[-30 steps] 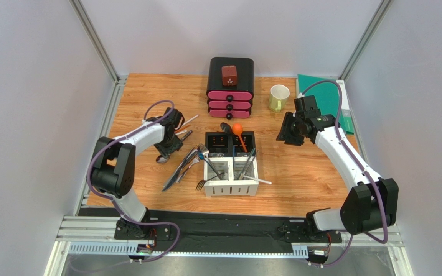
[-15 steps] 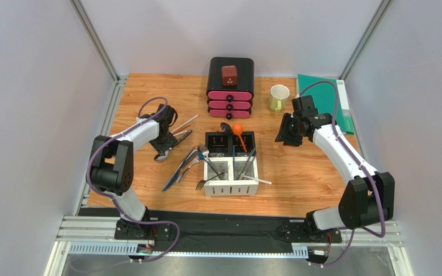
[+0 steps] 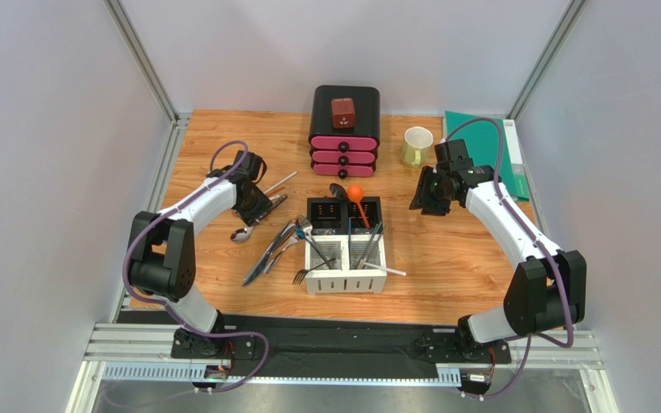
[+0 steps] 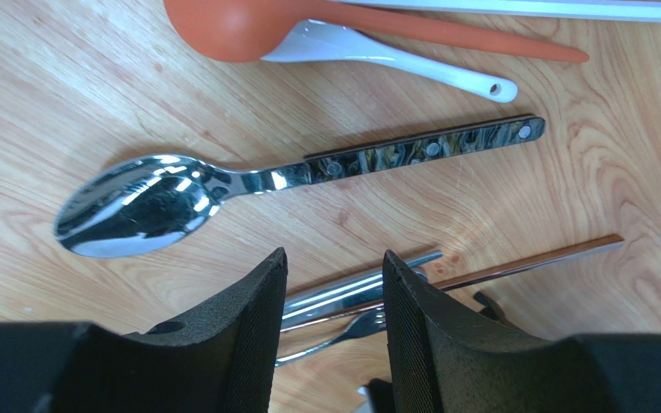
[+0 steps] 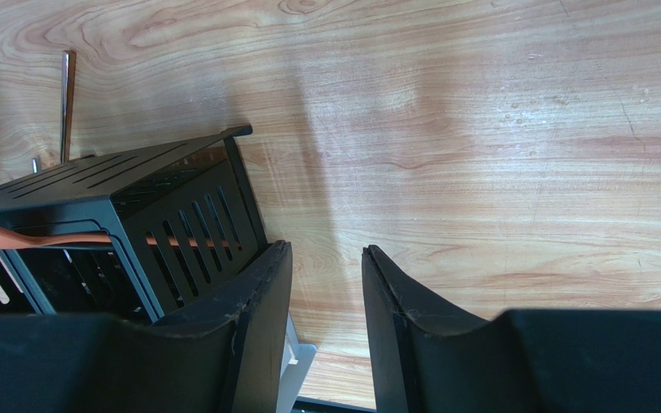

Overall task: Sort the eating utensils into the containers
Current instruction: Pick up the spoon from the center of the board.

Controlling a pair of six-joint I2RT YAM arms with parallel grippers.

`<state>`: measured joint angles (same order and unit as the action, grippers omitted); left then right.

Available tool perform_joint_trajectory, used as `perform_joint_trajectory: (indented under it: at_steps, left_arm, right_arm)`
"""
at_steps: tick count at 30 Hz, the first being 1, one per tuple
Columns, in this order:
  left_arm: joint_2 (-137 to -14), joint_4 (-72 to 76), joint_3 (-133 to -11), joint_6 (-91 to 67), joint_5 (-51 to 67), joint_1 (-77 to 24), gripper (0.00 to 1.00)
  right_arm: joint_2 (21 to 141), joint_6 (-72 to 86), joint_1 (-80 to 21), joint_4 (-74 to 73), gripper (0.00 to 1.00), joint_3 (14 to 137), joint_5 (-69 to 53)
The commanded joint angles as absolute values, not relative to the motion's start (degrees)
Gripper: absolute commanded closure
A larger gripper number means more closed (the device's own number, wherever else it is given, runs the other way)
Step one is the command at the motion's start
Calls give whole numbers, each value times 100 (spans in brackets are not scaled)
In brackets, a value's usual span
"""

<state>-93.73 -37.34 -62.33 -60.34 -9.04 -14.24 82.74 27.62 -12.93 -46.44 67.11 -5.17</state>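
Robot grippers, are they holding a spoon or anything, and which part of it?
Neither holds anything. The left gripper is open near the dark-handled spoon; the right gripper is open beside the black container.

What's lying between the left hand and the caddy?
A loose heap of silver cutlery lies on the wood between the left hand and the caddy; the top view shows it.

The whole table [image 3: 222, 146] is seen from high above its near edge. Wrist views are aimed down, close; the caddy [image 3: 347, 281] is shared with the right one.
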Motion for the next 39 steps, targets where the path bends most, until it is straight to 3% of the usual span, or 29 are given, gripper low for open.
perform_joint_trajectory:
  at_steps: [1, 11, 39]
  left_arm:
    - [-9483, -3665, -6372, -7029, -440, -1468, 50]
    - [-9650, -4507, -7074, -8709, -1344, -1644, 53]
    - [-10239, -4544, -6918, -9272, -1222, -1275, 55]
  right_arm:
    - [8244, 2751, -1266, -4509, 60, 6944, -606]
    - [8156, 2733, -1257, -4456, 60, 6829, -633]
    - [8059, 2768, -1239, -4359, 60, 6513, -756]
